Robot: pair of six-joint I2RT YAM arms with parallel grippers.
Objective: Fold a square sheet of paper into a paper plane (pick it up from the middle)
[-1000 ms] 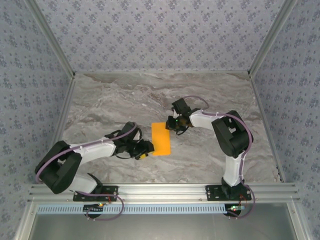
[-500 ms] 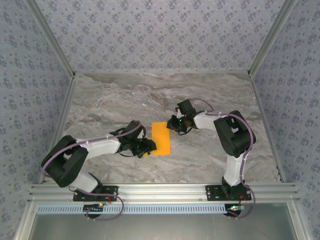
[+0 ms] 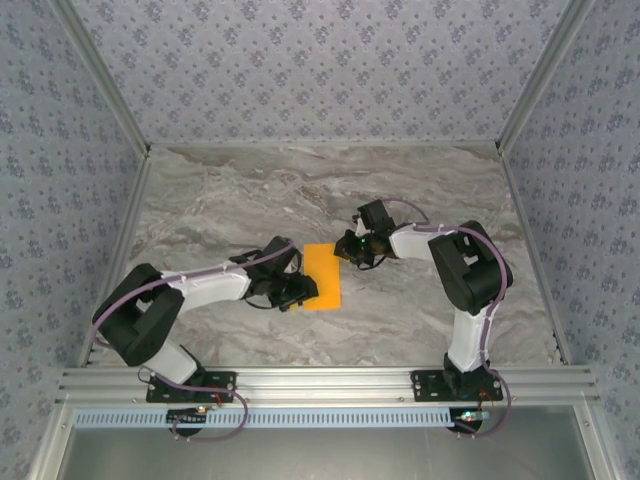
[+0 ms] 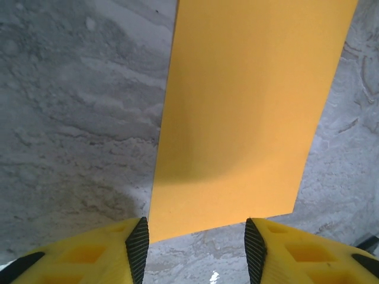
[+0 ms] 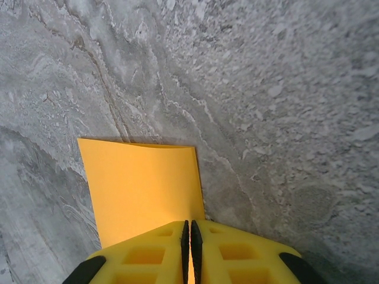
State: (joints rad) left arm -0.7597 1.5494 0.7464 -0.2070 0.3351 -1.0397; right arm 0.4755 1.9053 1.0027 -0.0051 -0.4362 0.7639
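Top view: we see the orange sheet of paper (image 3: 322,277) lying on the marble table (image 3: 230,200), about mid-table, a bit toward 6 o'clock. It reads as an upright rectangle, taller than wide, long sides running 12 to 6 with a slight lean.

Left gripper (image 3: 305,293) sits low at the sheet's 8 o'clock corner, arm coming in from 9 o'clock. In the left wrist view the left gripper (image 4: 196,236) has its jaws partly apart, roughly half way, nothing between them. The sheet (image 4: 249,106) stretches away toward 12 o'clock; its near edge lies just in front of the gap between the two yellow fingers (image 4: 138,242). One near corner sits just beside the 9 o'clock pad, and the 3 o'clock pad overlaps the edge. We cannot tell whether either pad actually touches the paper.

Right gripper (image 3: 345,250) is at the sheet's 1 o'clock corner, arm reaching in from 3 o'clock. In the right wrist view the right gripper (image 5: 190,228) has its fingers pressed nearly together, a thin slit left, with orange showing inside it. We read that as the fingertips pressing down on the sheet near its edge. The sheet (image 5: 142,183) runs out toward 11 o'clock; its far edge curves slightly and casts a thin shadow on the marble.
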